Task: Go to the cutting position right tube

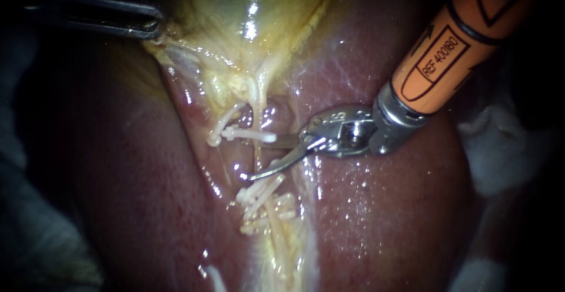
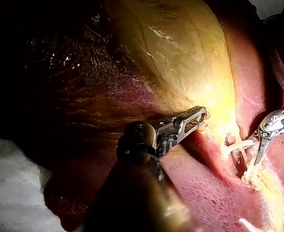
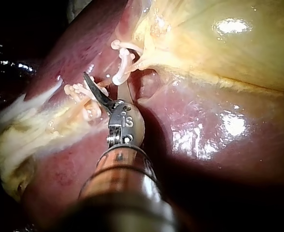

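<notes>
holding the edge of the gallbladder, your left instrument has its jaws clamped on that tissue, which i judge puts the strands beneath it under tension and lays them open for the other arm. your right instrument reaches in over the liver with its two blades apart and nothing gripped. the tube is a thin pale strand just ahead of the blade hinge, crossing the gap near the tips, so it looks to sit between the open blades rather than beside them. clips lie against the blade nearer the gallbladder, and a second bunch of clips sits just outside the other blade. that placing makes sense: a cut belongs on the bare stretch between the two groups, with clips left on either side. i can't tell from the endoscope view whether another tube runs alongside, so check that this is the right one. i also can't tell whether the blade by the gallbladder passes behind the tube or stops short. before any closing you'd want both blades clear of the clips and square to the tube; a slanted bite could catch a clip or the liver under the tips.
</notes>
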Robot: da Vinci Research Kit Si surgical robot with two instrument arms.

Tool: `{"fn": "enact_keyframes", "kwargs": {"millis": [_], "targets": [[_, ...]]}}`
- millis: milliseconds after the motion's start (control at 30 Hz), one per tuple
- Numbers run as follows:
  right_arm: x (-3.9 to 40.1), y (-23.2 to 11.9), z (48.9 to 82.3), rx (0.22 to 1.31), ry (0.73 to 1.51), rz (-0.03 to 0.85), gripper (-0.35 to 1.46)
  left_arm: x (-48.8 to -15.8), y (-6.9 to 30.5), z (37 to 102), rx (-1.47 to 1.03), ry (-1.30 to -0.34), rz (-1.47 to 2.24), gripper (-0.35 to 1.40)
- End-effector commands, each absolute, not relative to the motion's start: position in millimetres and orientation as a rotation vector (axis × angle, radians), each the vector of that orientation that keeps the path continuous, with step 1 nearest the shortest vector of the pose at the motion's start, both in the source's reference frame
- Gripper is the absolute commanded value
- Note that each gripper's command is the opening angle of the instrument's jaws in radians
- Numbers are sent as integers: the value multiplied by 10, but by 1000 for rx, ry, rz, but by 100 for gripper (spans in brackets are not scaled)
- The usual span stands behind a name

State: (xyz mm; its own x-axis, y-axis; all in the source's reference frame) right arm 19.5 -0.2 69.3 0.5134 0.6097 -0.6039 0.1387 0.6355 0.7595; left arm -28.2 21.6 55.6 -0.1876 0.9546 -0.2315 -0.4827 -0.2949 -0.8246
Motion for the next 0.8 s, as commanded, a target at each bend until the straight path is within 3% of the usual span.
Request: {"fn": "enact_keyframes", "kwargs": {"millis": [33,533,800], "targets": [[196,-3,694,865,1015,328,144,-282,215,556,-926,-739,1703,-35],[200,-6,694,881,1006,338,144,-282,215,556,-926,-739,1703,-35],[211,-16,685,932,1043,333,144,-282,215,556,-926,-739,1703,-35]]}}
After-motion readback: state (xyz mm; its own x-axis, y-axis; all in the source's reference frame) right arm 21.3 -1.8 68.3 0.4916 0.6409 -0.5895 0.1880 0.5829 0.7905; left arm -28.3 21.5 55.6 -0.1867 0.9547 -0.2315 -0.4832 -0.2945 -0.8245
